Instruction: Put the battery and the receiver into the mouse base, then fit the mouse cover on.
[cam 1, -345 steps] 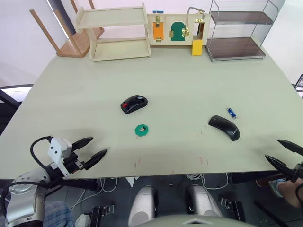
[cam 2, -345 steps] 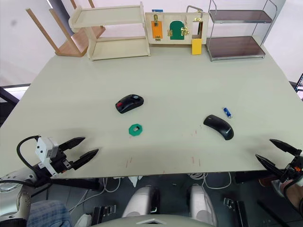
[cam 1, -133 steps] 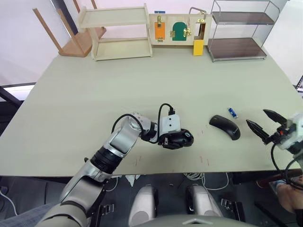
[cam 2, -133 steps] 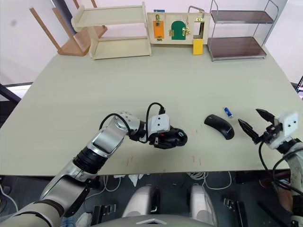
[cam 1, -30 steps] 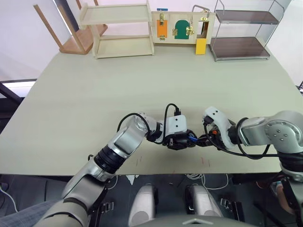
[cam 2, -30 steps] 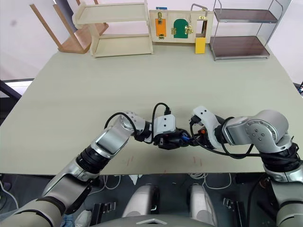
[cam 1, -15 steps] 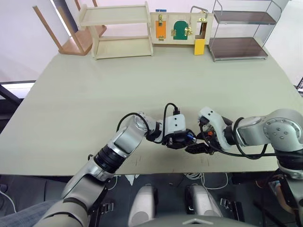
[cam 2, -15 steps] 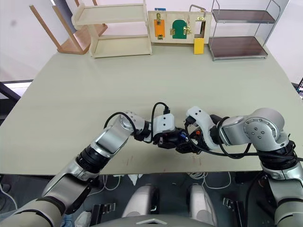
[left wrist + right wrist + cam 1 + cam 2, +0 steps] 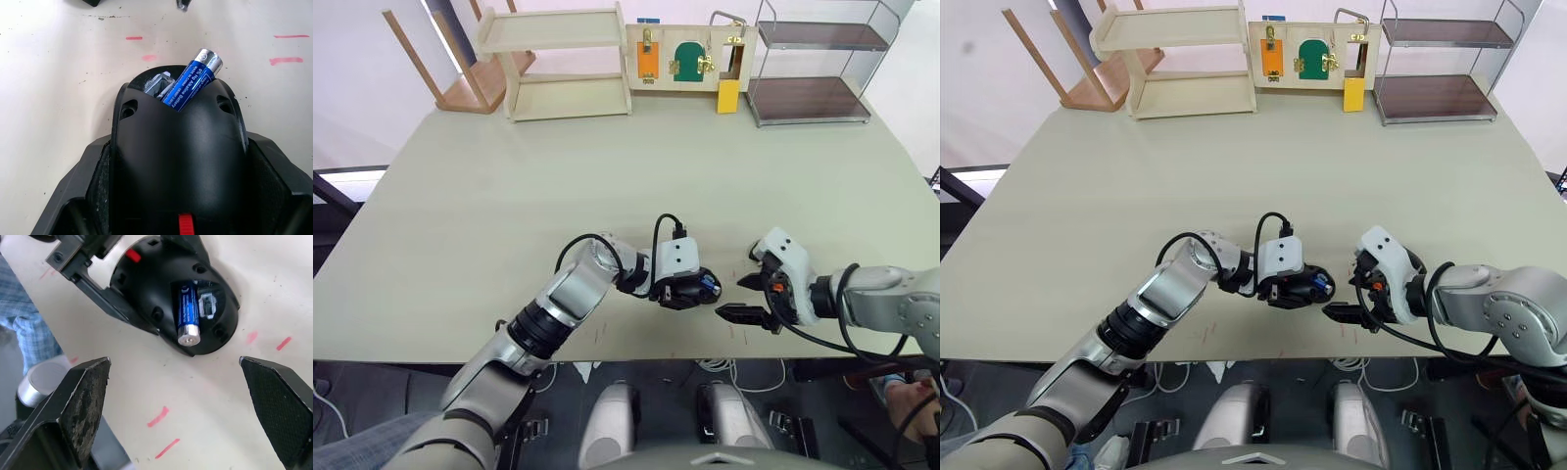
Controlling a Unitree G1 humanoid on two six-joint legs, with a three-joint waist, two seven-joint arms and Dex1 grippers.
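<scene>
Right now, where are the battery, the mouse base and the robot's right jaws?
battery [image 9: 188, 313]: right wrist view, on its blue label.
mouse base [image 9: 181, 161]: left wrist view, on its black upper surface.
right gripper [image 9: 742, 299]: left eye view, midway between its open fingertips.

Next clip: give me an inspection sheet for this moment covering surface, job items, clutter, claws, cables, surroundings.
Surface: pale table, red marks near the front edge.
Job items: mouse base held by the left claw; battery lying in its compartment, one end tilted up past the rim. Receiver and mouse cover: not located.
Clutter: nothing seen.
Claws: left claw shut on the mouse base; right claw open, apart from it.
Cables: black cable looping over the left wrist.
Surroundings: wooden shelf, latch board, wire rack at the far edge.
</scene>
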